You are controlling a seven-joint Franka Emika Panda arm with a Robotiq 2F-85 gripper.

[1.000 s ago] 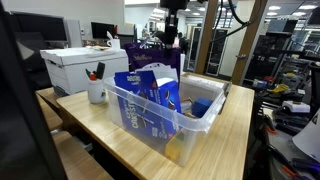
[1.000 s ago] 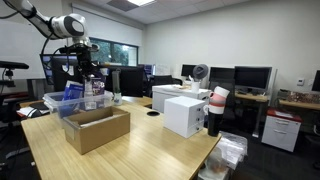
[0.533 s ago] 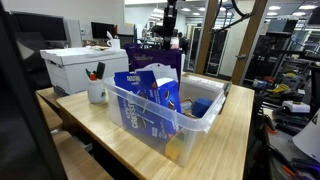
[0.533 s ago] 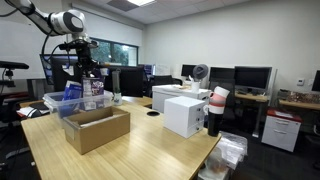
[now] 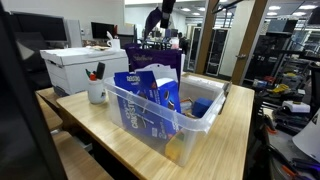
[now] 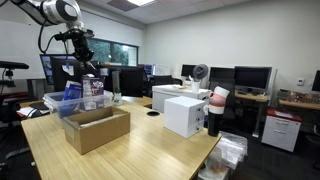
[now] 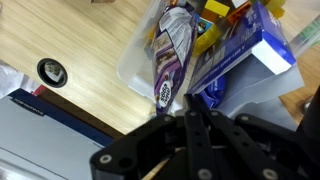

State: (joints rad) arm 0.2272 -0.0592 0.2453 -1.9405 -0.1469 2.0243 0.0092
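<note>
My gripper (image 7: 188, 108) is shut above a purple snack bag (image 7: 170, 55), which stands below the fingers in the wrist view. Under it is a clear plastic bin (image 7: 133, 68) with a blue box (image 7: 255, 48) and other packets inside. In both exterior views the gripper (image 5: 158, 20) (image 6: 84, 46) is high above the bin (image 5: 150, 118) (image 6: 58, 101), at the far end of the wooden table. The blue box (image 5: 140, 85) stands upright in the bin.
An open cardboard box (image 6: 95, 128) sits beside the bin. A white box (image 5: 75, 65) (image 6: 185, 115) and a white mug with pens (image 5: 97, 92) stand on the table. A small black round cable hole is set into the wood. Desks and monitors surround the table.
My gripper has risen straight up from just above the bin. Nothing on the table moved.
</note>
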